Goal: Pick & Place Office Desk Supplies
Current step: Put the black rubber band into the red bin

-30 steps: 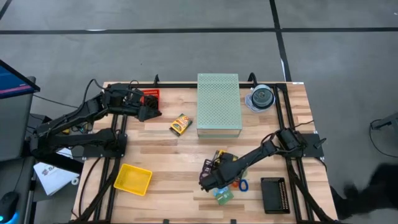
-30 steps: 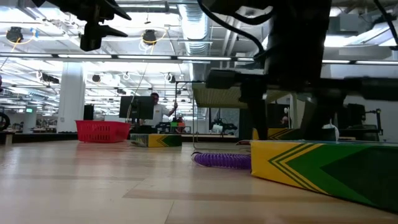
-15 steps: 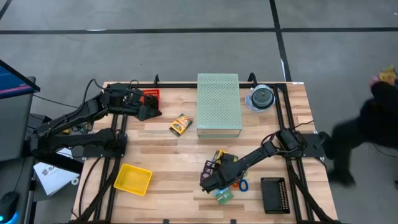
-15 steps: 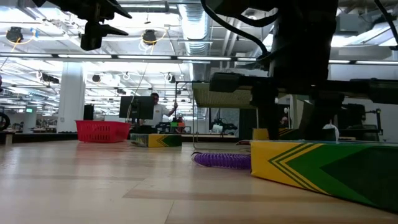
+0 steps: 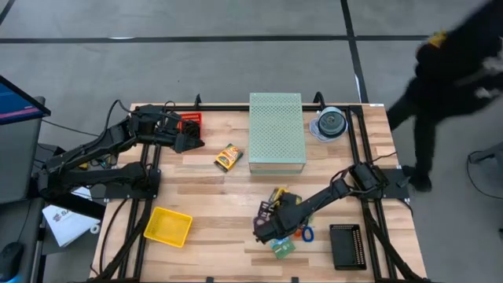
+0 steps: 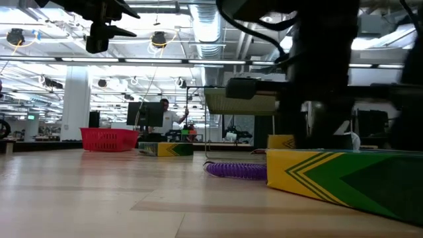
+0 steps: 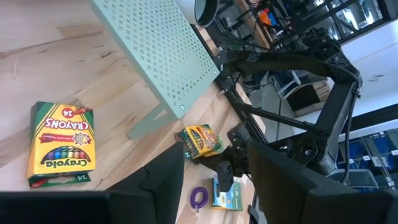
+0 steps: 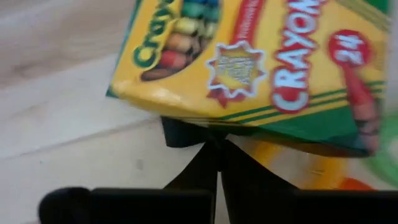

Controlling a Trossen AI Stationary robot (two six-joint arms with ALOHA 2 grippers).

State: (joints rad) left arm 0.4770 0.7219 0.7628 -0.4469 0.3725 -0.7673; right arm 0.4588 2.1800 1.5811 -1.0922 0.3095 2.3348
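Note:
My right gripper (image 5: 259, 231) stands low among the office desk supplies near the table's front: a crayon box (image 5: 277, 196), a purple elastic loop (image 6: 234, 170), a blue loop (image 5: 307, 233) and a green-blue packet (image 5: 283, 248). Its fingers are shut in the right wrist view (image 8: 216, 149), right at the edge of a yellow crayon box (image 8: 249, 62). My left gripper (image 7: 214, 186) hangs open and empty at the far left, beside a red basket (image 5: 189, 121). Another crayon box (image 5: 228, 157) lies flat left of the pale green perforated box (image 5: 277, 132). My right gripper points down, and its shut fingertips meet at a small black piece (image 8: 180, 134) that lies at the crayon box's lower edge. Whether they pinch it or only touch it I cannot tell. The crayon box lies tilted on the things under it.
A yellow tray (image 5: 167, 226) lies at the near left and a black perforated holder (image 5: 346, 245) at the near right. The clear disc spindle (image 5: 332, 123) stands at the far right. A person in dark clothes (image 5: 448, 71) walks beyond the table's right edge.
In the low view my right gripper's dark fingers have drawn together close above the table. The person beside the table's right edge has walked from the near side toward the far side.

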